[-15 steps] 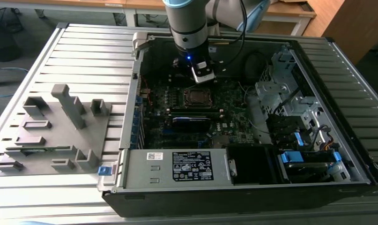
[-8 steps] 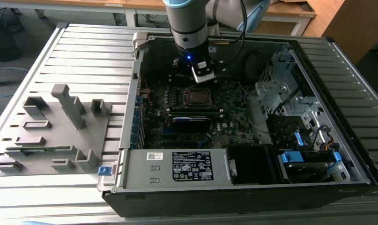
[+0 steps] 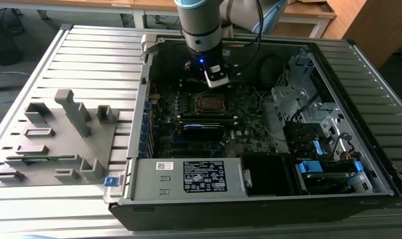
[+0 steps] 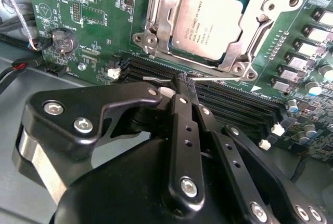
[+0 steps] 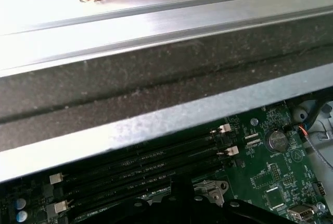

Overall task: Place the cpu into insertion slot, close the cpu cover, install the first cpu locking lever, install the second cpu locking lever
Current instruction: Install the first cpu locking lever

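Observation:
The silver-topped cpu [image 4: 208,24] lies flat in the insertion slot [image 3: 207,102] on the green motherboard. The silvery cpu cover [image 4: 263,18] is down around it, framing the chip. A thin metal locking lever [image 4: 223,77] runs along the socket's edge beside the memory slots. My black gripper [image 4: 183,81] is shut, and its tips rest on this lever near its hooked end [image 4: 151,79]. In the exterior view the gripper [image 3: 216,82] hangs inside the open case, just behind the socket.
Black memory slots [image 4: 234,102] lie under the fingers. The case's metal wall [image 5: 156,125] stands close behind them. A coin battery [image 4: 62,40] and cables sit beside the socket. Drive bays [image 3: 307,99] and a power supply [image 3: 187,177] fill the case. A grey fixture [image 3: 55,139] lies outside.

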You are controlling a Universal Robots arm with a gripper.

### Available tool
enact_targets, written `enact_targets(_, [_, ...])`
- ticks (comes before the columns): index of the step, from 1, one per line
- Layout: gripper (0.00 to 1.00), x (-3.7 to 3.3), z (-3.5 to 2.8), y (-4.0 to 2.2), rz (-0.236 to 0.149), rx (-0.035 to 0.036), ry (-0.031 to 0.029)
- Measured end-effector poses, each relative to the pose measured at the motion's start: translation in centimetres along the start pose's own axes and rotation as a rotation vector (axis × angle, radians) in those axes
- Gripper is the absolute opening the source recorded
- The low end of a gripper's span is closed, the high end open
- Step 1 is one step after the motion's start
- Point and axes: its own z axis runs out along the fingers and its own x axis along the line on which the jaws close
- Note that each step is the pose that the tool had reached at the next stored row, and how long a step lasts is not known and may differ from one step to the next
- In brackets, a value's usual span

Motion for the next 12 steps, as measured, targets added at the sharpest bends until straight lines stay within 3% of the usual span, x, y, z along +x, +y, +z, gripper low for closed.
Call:
enact_targets(4, [0.11,-0.10,0.04,0.02,0.001,-0.0017,0.0003])
enact_targets(9, [0.11,-0.10,0.16,0.01,0.003,-0.0120,0.0030])
enact_targets(12, [0.11,-0.09,0.21,0.00,0.004,-0.0133,0.0033])
